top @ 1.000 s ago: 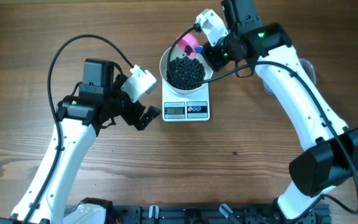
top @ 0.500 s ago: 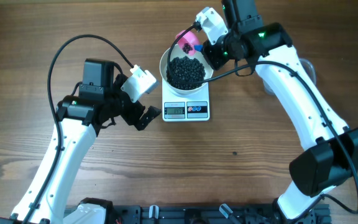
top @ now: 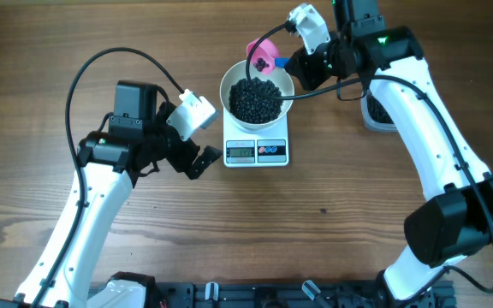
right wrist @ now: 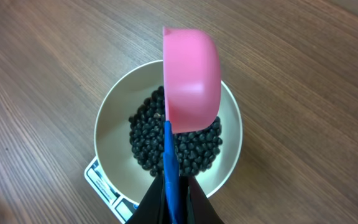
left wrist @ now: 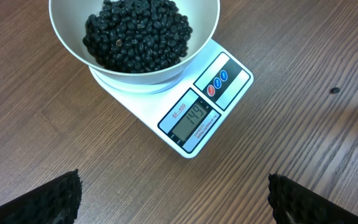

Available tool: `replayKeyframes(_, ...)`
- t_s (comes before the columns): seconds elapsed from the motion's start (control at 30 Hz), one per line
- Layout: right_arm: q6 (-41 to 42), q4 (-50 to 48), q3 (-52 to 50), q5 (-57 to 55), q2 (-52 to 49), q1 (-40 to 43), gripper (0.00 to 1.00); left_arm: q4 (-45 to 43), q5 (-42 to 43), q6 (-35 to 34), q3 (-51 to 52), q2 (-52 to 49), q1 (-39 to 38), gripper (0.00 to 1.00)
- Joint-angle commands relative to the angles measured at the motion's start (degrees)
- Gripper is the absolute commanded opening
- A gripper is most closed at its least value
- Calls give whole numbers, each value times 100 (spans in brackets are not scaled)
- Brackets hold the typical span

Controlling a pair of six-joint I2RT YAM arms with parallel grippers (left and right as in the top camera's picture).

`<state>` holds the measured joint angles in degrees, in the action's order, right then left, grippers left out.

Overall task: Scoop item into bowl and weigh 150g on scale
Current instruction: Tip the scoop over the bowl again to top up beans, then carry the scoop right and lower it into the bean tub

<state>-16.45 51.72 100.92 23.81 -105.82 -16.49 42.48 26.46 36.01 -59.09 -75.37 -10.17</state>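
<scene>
Bowl (top: 225,91) sits on scale (top: 258,152); beans (top: 256,99) lie in bowl. Scoop (top: 262,56) hangs above bowl's far rim. Tub (top: 372,116), largely hidden behind right arm (top: 426,145), apparently stands right of scale.

A round white bowl (top: 228,90) is set upright on the platform of a small white kitchen scale (top: 257,152). The bowl is partly filled with a heap of matte black beans (top: 257,99). 149 is shown on the scale's grey display, beside three round buttons.
</scene>
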Motion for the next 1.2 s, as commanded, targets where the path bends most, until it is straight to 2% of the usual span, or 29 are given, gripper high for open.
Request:
replayKeyframes(0.0, 284, 4, 74, 229, -70, 35, 4, 4, 52, 107, -4, 74, -22, 100)
replayKeyframes(0.23, 466, 0, 74, 898, -70, 341, 4, 2, 52, 107, -4, 74, -22, 100)
replayKeyframes(0.67, 621, -162, 74, 1165, -70, 553, 4, 2, 52, 107, -4, 74, -22, 100)
replayKeyframes(1.0, 916, -179, 74, 2426, -68, 1574, 4, 2, 52, 107, -4, 74, -22, 100)
replayKeyframes(1.17, 907, 173, 74, 2732, -68, 2293, 4, 4, 52, 107, -4, 74, -22, 100)
